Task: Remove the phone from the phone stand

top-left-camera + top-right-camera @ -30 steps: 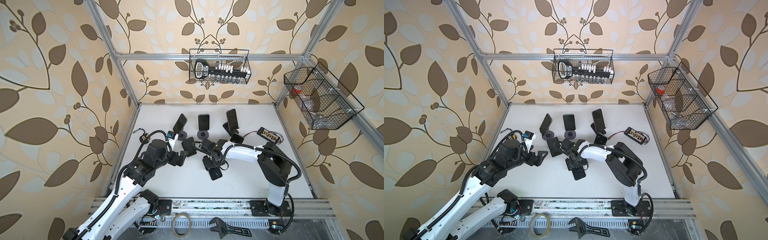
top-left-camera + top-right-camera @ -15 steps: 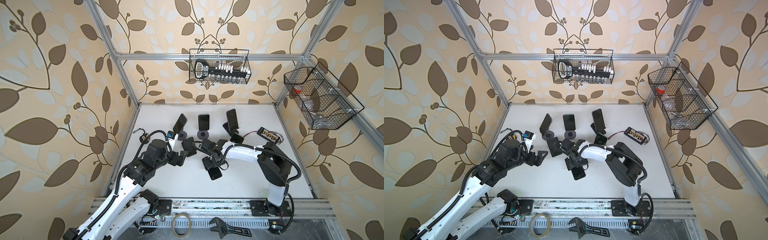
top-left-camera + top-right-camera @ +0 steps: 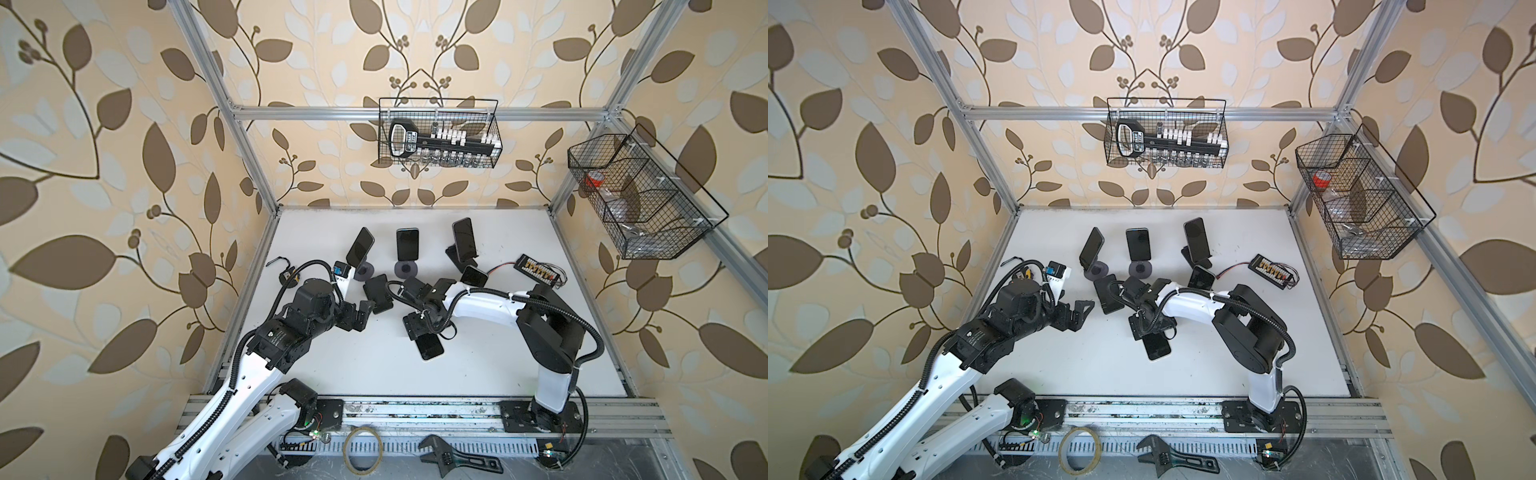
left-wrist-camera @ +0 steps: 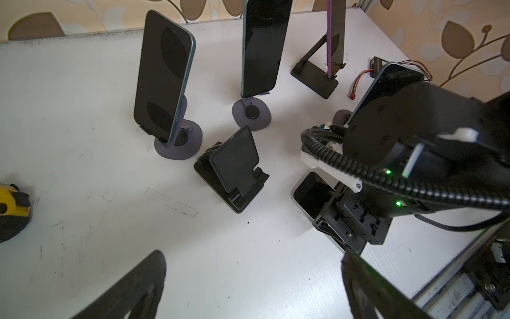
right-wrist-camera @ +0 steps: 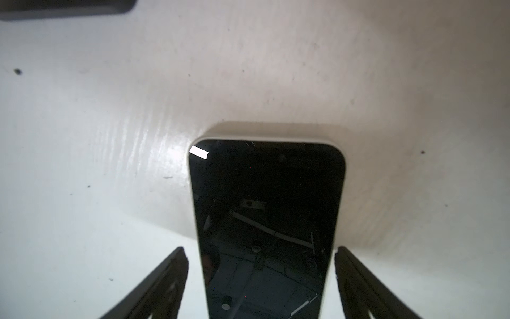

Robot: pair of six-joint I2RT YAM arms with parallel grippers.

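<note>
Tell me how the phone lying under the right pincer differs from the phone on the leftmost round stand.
The flat phone lies on the table, screen up; the stood phone leans on its round grey stand. The flat phone has a pale frame; the stood phone's edge is dark teal. The open right pincer straddles the flat phone; none is at the stood phone. Both screens are dark.

Both arms are the same deal: left arm and right arm have white shells with chunky black joints. Black ribbed cables run along them, zip-tied. Blue connector at 1 o'clock of the left's round motor. Green LEDs on the right.
</note>
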